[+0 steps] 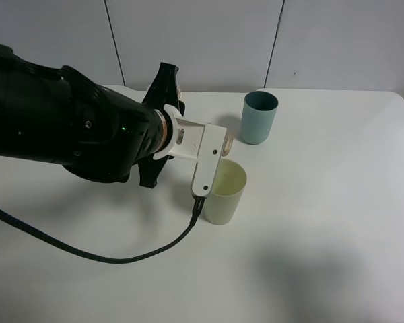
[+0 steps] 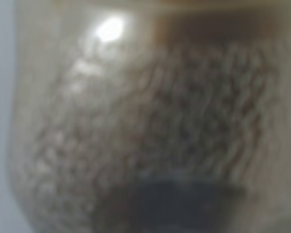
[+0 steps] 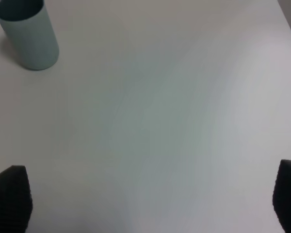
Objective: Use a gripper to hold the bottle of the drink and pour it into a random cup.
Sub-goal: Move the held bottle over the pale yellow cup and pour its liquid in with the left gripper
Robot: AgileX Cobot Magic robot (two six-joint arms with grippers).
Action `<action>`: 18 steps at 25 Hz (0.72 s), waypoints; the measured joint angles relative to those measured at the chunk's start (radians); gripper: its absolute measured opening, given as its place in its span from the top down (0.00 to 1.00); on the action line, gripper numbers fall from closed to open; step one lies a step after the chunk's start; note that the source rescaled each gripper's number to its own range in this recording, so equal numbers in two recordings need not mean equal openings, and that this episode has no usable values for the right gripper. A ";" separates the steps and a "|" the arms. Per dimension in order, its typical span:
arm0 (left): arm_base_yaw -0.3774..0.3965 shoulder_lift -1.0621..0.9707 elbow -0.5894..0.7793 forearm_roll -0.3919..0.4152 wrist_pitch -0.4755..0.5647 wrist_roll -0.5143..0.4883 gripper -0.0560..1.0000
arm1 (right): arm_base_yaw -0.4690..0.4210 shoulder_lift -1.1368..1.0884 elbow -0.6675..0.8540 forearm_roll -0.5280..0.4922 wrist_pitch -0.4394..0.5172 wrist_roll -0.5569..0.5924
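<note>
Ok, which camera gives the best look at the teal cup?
The exterior high view: the teal cup stands whole and sharp on the table. The right wrist view shows it, but at the frame edge, with its rim partly cropped. The left wrist view shows none of it, only the blurred bottle.

High overview, two wrist views
</note>
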 joint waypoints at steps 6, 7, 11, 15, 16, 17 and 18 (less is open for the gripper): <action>-0.015 0.000 0.000 0.041 0.036 0.003 0.95 | 0.000 0.000 0.000 0.000 0.000 0.000; -0.019 0.000 0.000 0.048 0.041 0.002 0.95 | 0.000 0.000 0.000 0.000 0.000 0.000; -0.027 0.000 0.000 0.072 0.061 -0.022 0.95 | 0.000 0.000 0.000 0.000 0.000 0.000; -0.032 0.000 0.000 0.117 0.104 -0.057 0.95 | 0.000 0.000 0.000 0.000 0.000 0.000; -0.035 0.000 0.000 0.128 0.115 -0.064 0.95 | 0.000 0.000 0.000 0.000 0.000 0.000; -0.038 0.000 0.000 0.140 0.119 -0.072 0.95 | 0.000 0.000 0.000 0.000 0.000 0.000; -0.038 0.000 0.000 0.145 0.120 -0.082 0.95 | 0.000 0.000 0.000 0.000 0.000 0.000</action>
